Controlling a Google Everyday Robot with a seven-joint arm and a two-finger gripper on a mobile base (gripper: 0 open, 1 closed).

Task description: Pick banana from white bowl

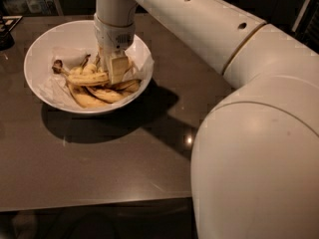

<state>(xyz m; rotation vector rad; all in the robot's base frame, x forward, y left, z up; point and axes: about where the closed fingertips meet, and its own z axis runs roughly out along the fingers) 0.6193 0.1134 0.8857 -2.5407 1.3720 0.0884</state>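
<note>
The white bowl [36,51] stands on the dark table at the back left, lined with crinkled white paper. Several yellow bananas lie in it. The banana [83,77], long, curved and speckled with a dark stem end at its left, lies on top of the pile. My gripper [112,71] reaches straight down into the bowl at the banana's right end. Its fingers are closed on that end, and the near finger [118,67] hides it.
Shorter bananas [95,96] lie under and in front of the held one. A dark object [6,36] sits at the table's far left edge. My arm's large white body [259,158] fills the right side. The table's front edge [94,203] runs near the bottom.
</note>
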